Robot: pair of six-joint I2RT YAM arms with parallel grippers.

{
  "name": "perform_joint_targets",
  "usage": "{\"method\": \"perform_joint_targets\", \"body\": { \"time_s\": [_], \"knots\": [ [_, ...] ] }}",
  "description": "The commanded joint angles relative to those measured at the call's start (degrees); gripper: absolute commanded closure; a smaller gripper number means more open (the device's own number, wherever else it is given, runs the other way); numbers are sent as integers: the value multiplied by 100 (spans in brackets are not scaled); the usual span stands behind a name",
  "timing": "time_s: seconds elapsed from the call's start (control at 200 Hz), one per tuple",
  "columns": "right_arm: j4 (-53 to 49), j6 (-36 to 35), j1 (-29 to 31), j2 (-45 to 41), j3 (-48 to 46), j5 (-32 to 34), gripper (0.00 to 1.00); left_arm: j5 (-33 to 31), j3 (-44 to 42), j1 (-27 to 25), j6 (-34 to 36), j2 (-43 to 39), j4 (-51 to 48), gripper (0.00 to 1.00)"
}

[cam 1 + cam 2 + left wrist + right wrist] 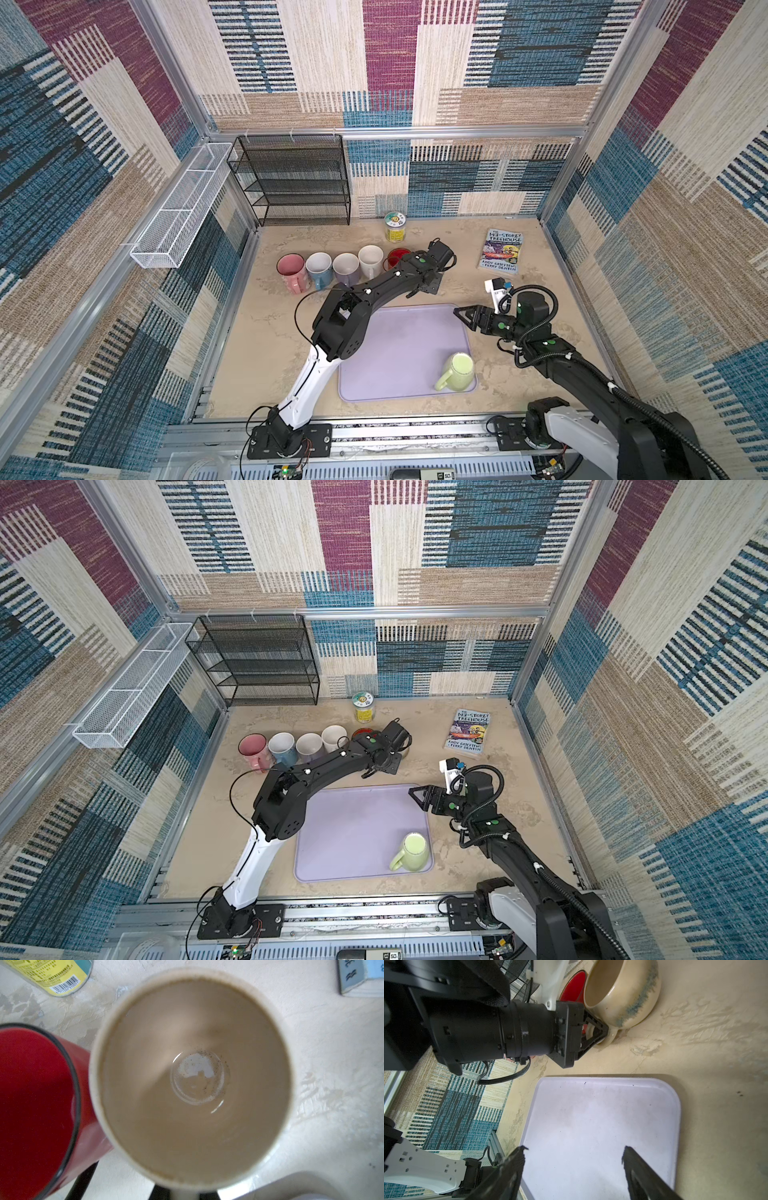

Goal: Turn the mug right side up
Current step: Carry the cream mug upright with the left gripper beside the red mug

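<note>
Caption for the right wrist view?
Left gripper pinches handle of upright beige mug; right gripper hangs open over lavender tray.

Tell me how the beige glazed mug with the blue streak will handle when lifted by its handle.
Likely rigid and fairly heavy: the beige glazed mug looks thick-walled ceramic. Its glossy glaze suggests slipperiness, so it may swivel, since the left gripper pinches only the handle. Probably chips if knocked against the red mug beside it.

Glossy glazed ceramic on beige mug (629, 995); tabletop (706, 1047) rough, matt; lilac tray (591, 1115) smooth matt plastic; rack (291, 178) blk metal mesh.
</note>
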Motion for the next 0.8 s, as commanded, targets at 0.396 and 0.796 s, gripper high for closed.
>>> {"method": "perform_joint_targets", "body": {
  "time_s": [0.396,0.796],
  "knots": [
    [75,-12,-2,-70,-3,-25,23,51,-13,7,-214,-114,22,79],
    [35,-24,-2,0,67,56,22,88,16,9,-183,-255,35,68]
  ]
}}
